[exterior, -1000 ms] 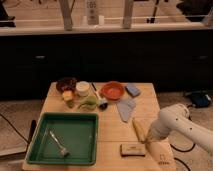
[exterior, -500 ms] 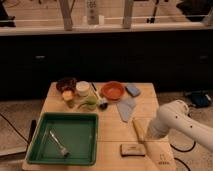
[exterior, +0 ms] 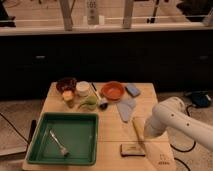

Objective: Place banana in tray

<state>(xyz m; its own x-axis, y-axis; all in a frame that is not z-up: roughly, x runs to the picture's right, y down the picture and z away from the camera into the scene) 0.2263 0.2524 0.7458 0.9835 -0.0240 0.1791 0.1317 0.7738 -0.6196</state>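
The wooden table point(exterior: 112, 136) carries all items. The green tray point(exterior: 80, 131) occupies its near-left quarter and holds one item only, a metal utensil resembling a fork point(exterior: 59, 143), lying diagonally on the tray floor. The white robot arm point(exterior: 177, 120) enters from the right and bends down to the table's near-right area. The gripper point(exterior: 149, 136) sits at its lower end, close above the tabletop; whether it is spread or pressed together cannot be told from here. The banana point(exterior: 138, 130) is not in the tray: it lies on bare wood just left of the gripper, close enough that contact cannot be ruled out. Its long axis runs near-to-far, with the far end tilted slightly left. The tray lies to the left of the banana, with a strip of bare table between them, so the carry would run leftward. A flat tan block with a dark edge point(exterior: 131, 149) lies just near of the banana's near end. At the far side stand an orange bowl point(exterior: 112, 91) and a dark bowl point(exterior: 66, 84), contents not discernible, with a blue sponge point(exterior: 133, 90) to the right of the orange bowl.
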